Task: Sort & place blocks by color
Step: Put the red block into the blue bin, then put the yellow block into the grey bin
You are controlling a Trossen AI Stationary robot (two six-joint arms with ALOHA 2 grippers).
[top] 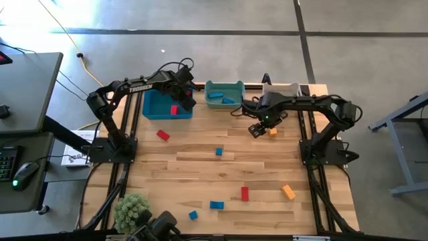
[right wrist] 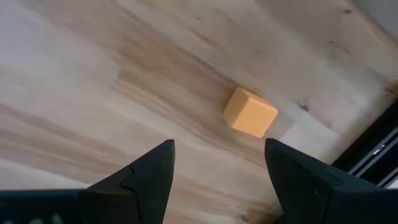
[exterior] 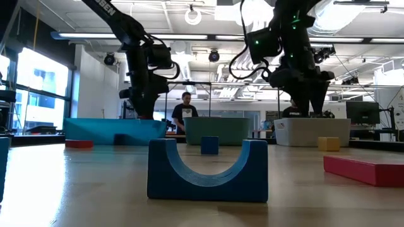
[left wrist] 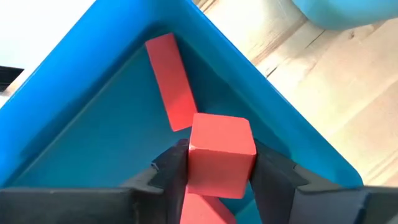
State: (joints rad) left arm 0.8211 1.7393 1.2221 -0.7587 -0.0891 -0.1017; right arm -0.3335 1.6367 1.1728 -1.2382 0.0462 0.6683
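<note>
Red fills the gap between the left gripper's (left wrist: 216,171) fingers (left wrist: 168,171): a red cube (left wrist: 221,155) sits there, both fingers against its sides, above the inside of the blue bin (left wrist: 74,112). Only the left wrist view shows this grip, along with a red bar (left wrist: 171,81) lying on the bin floor just beyond the fingertips and another red piece below the cube. From above, the same gripper (top: 184,94) hangs over the blue bin's (top: 152,107) corner and two red blocks show inside.

Over on the right, the right gripper's (right wrist: 217,165) fingers stand wide apart with nothing between them. An orange cube (right wrist: 250,112) lies on the wooden table (right wrist: 74,74) just ahead of the fingertips, untouched. In the high view that cube (top: 273,132) peeks out beside the right gripper (top: 257,128), near the white bin (top: 281,89) and the teal bin (top: 224,94).

Loose blocks (top: 218,152) in red, blue and orange lie scattered across the table (top: 200,167), well apart from both sets of fingers. The low view adds a blue arch block (exterior: 207,169) close to its camera and a person (exterior: 185,111) beyond the table.
</note>
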